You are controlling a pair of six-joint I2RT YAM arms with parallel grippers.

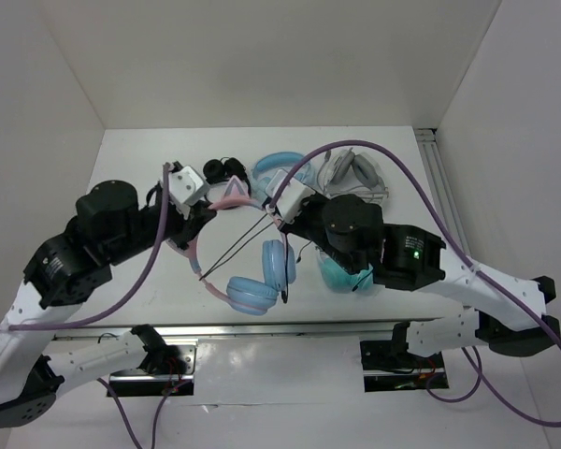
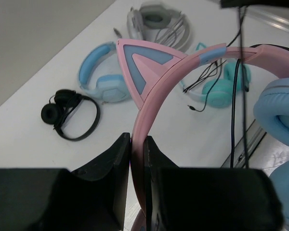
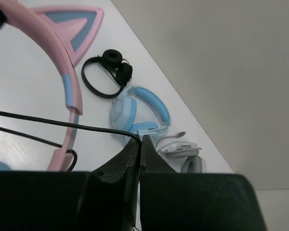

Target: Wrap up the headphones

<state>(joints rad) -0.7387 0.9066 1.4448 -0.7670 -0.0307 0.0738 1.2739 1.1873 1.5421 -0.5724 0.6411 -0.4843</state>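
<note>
The headphones have a pink cat-ear headband (image 1: 232,197) and light blue ear cups (image 1: 279,264) near the table's front middle. My left gripper (image 1: 208,208) is shut on the headband (image 2: 154,72), pinching the pink band between its fingers (image 2: 137,142); an ear cup (image 2: 279,110) hangs at the right of that view. My right gripper (image 1: 274,221) is shut on the thin black cable (image 3: 62,122) at its fingertips (image 3: 140,139). The cable (image 1: 236,248) runs taut from there across the headband (image 3: 62,48) toward the lower cup (image 1: 251,295).
A small black on-ear pair (image 1: 222,170), a plain light blue pair (image 1: 279,168) and a grey-white headset (image 1: 355,173) lie at the back. A teal pair (image 1: 341,271) lies under my right arm. White walls enclose the table; a metal rail (image 1: 435,168) runs along the right.
</note>
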